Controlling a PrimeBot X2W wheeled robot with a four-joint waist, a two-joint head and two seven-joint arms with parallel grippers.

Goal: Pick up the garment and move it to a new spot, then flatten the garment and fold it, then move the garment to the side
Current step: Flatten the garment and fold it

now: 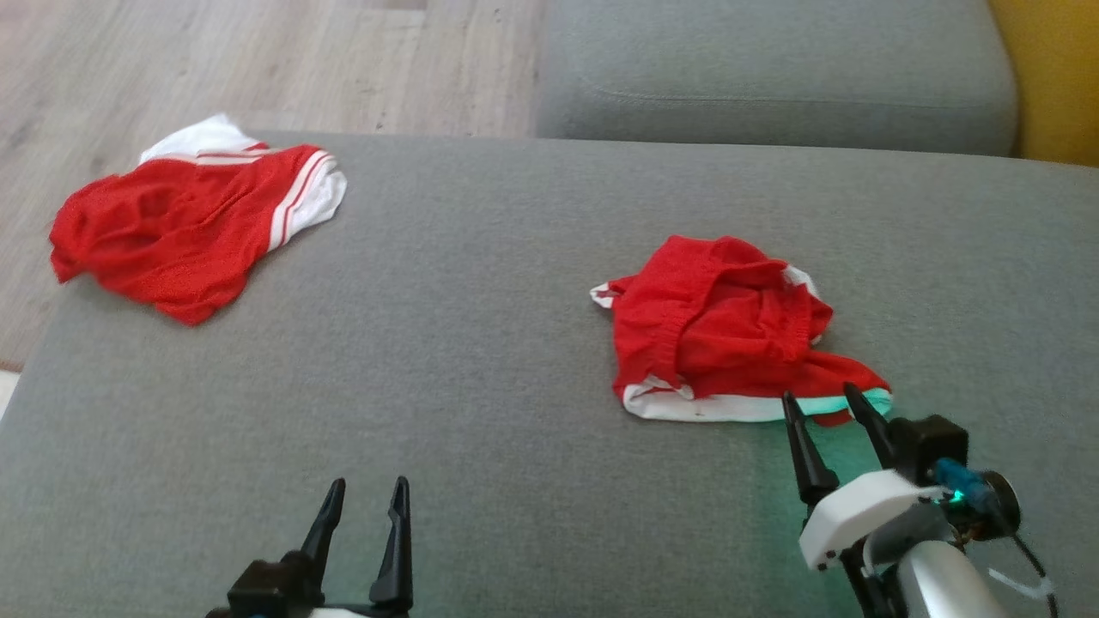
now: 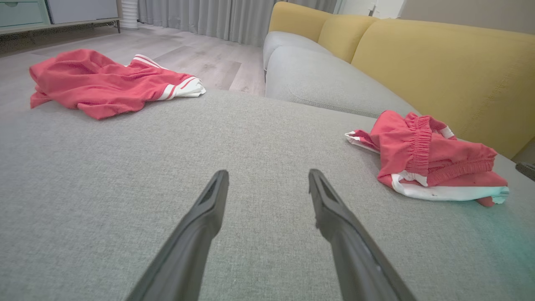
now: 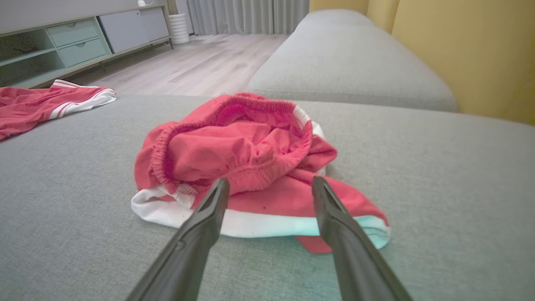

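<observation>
A crumpled red garment (image 1: 721, 330) with white trim and an elastic waistband lies on the grey sofa seat at the right; it also lies ahead in the right wrist view (image 3: 246, 167) and at the right of the left wrist view (image 2: 430, 161). My right gripper (image 1: 822, 402) (image 3: 269, 184) is open, its fingertips at the garment's near white hem, holding nothing. My left gripper (image 1: 367, 489) (image 2: 267, 175) is open over bare cushion at the lower left, well apart from that garment.
A second red garment (image 1: 185, 227) with white stripes lies at the seat's far left edge, partly overhanging the wooden floor (image 1: 258, 60). Another grey cushion (image 1: 773, 73) and a yellow backrest (image 2: 451, 62) border the far and right sides.
</observation>
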